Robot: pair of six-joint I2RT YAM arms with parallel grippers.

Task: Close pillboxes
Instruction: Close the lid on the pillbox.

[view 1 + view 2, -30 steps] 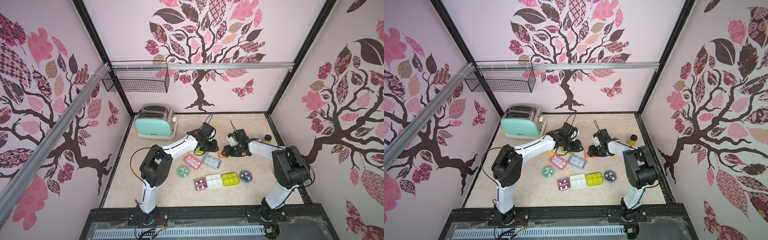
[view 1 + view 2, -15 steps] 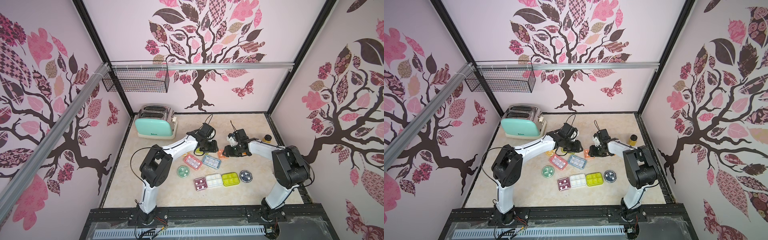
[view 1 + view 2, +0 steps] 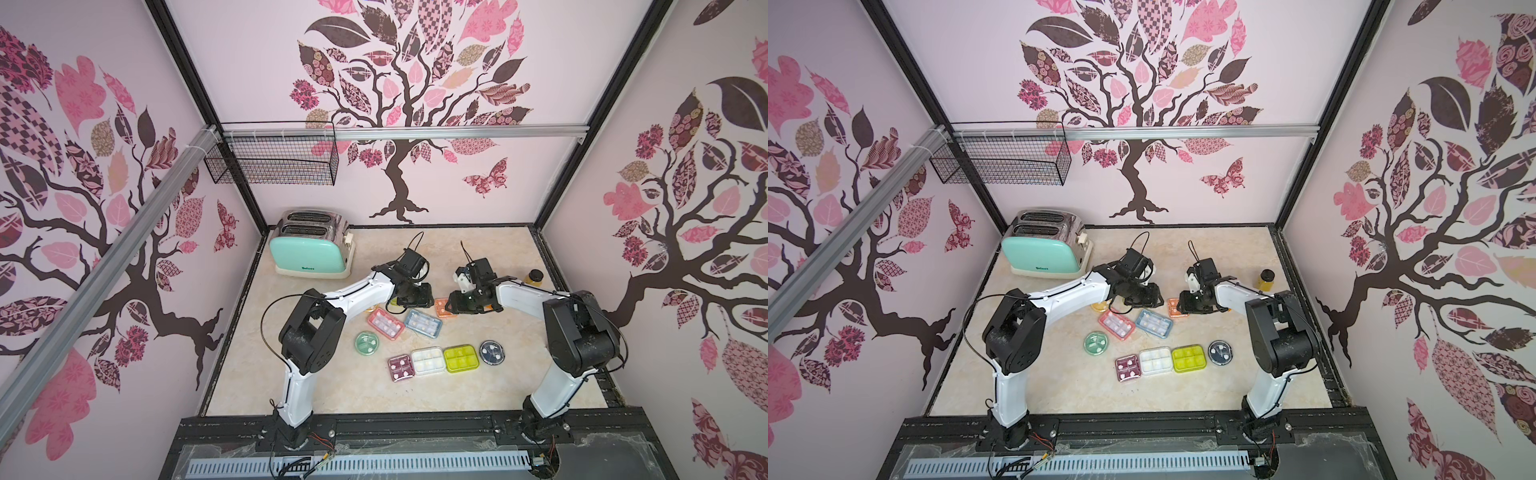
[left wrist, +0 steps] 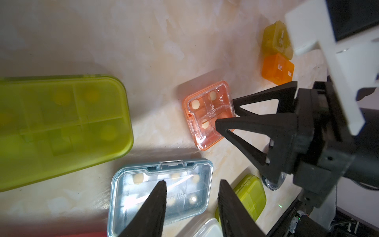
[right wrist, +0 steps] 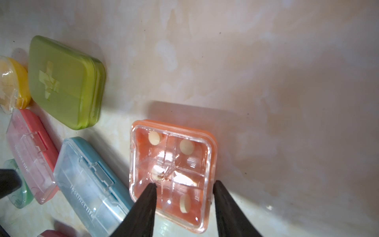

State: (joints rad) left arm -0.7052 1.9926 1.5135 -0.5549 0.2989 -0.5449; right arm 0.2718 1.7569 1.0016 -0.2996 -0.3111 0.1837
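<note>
Across the marbled table (image 3: pixel 374 257), toaster (image 3: pixel 309 253) far left, both arms stretched toward the middle over a scatter of pillboxes (image 3: pixel 428 360). Right of centre and just far-right of the blue pillbox (image 3: pixel 422 323): the orange pillbox (image 5: pixel 172 174), square, hence no long axis to line up with, clear lid lying flat, though cannot tell whether latched. From the right, the right gripper (image 5: pixel 184 184), fingers part-spread and clamping nothing, one tip over the lid's middle, its partner at the box's edge; contact impossible to confirm. Just left of it, the left gripper (image 4: pixel 191 182), poised above the blue pillbox, fingers likewise apart and empty. Nearer by far to the orange lid: the right arm, with the box directly beneath its tips and slightly to their left. Probably calls for a short downward press, not a reach; off-centre pressure might tip or skid so light a box.
</note>
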